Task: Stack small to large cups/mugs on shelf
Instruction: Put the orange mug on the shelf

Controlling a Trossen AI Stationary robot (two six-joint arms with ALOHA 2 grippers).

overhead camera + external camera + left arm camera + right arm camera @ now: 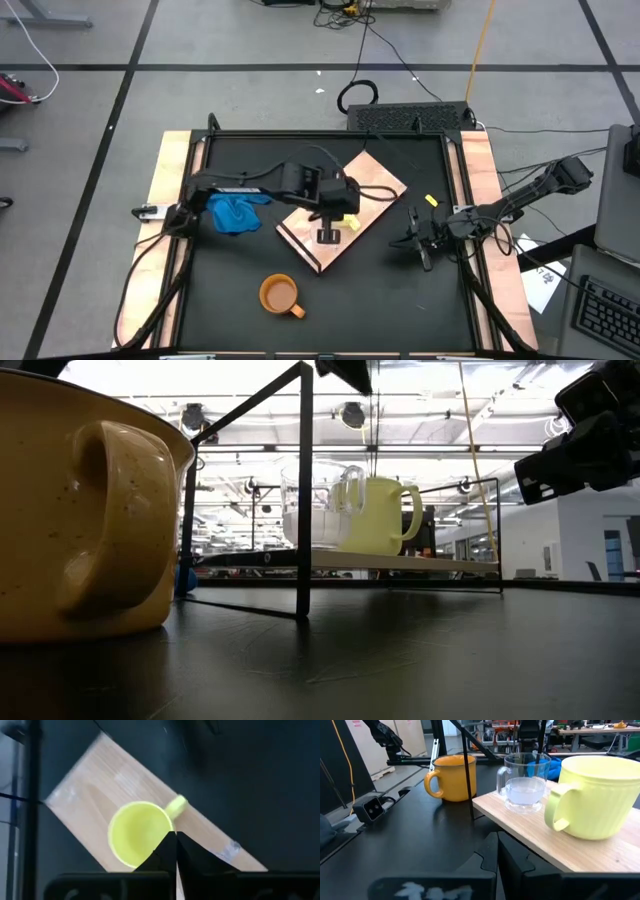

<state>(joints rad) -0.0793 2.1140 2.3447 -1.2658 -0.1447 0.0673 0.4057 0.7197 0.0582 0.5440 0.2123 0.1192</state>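
The light-wood shelf [375,185] stands raised on a black frame at the table's middle. The yellow cup [137,835] and the clear glass cup [524,782] stand upright on it side by side; they also show in the low view, the yellow cup [380,515] and the glass cup [318,505]. The orange-brown cup [280,295] stands on the black tabletop near the front. My left gripper [175,842] is shut and empty, hanging above the shelf over the cups. My right gripper [496,850] is shut and empty, low at the table's right, facing the shelf.
A blue cloth [235,212] lies on the tabletop left of the shelf, under my left arm. The shelf's black frame posts [304,490] stand between the orange-brown cup and the shelf. A small yellow piece [431,201] lies right of the shelf.
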